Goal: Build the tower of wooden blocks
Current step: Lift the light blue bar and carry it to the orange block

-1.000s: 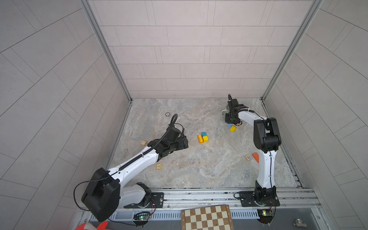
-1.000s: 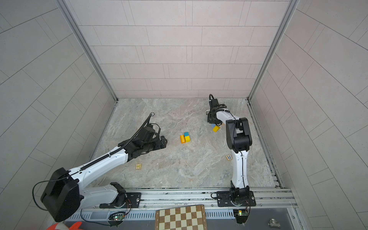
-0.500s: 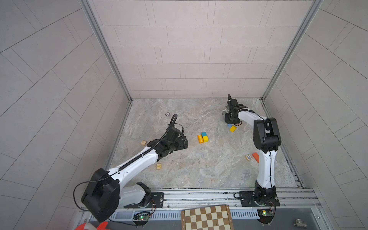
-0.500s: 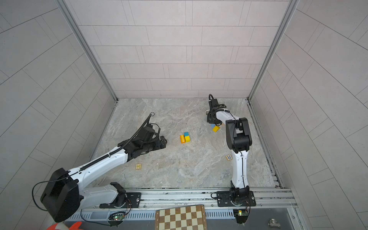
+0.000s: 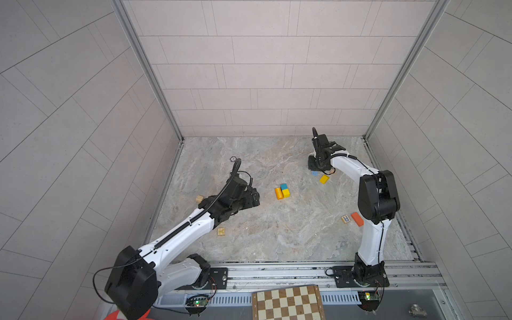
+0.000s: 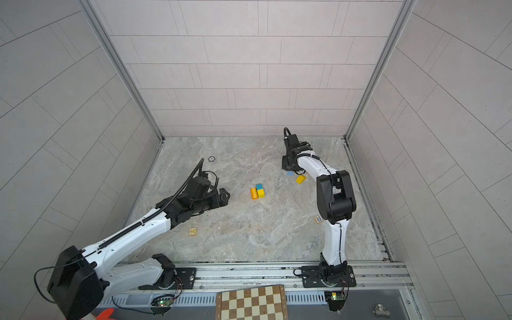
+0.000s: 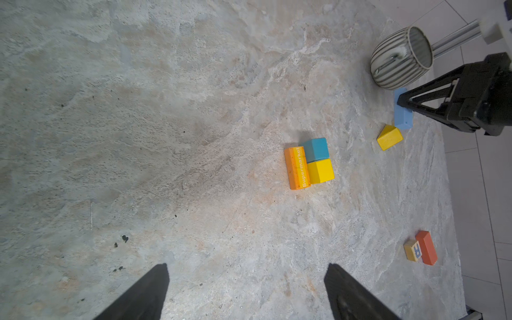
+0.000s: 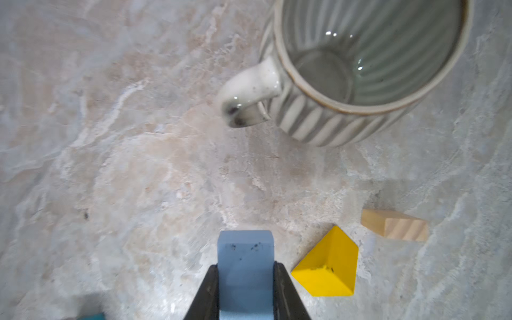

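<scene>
Far left on the table, a plain wood cube sits by the wall; nearer us, a flat lettered block lies alone, beside the left arm.

Left gripper is left of centre, pointing at the middle; in the left wrist view its fingers are spread wide with only bare table between them, so it holds nothing.

Mid-table we see three blocks packed together and touching: an orange block printed "Supermarket", lying flat; a teal block on its right, at the far end; a yellow block on its right, at the near end; all one layer, same in both top views.

Far right, the right gripper is clamped on a pale blue block, a finger flat against each side; we cannot tell if the block is off the table; it shows just under the arm in a top view.

Yellow wedge lies just beside that block, not touching; a plain wood piece is near the wedge, apart.

Striped mug stands upright just beyond, empty, handle toward the centre.

Near right, by the right arm, an R block touches a red block, both flat.

Every block we see but the pale blue one lies on the table, none on another.

Chessboard is off the table at the near edge.
</scene>
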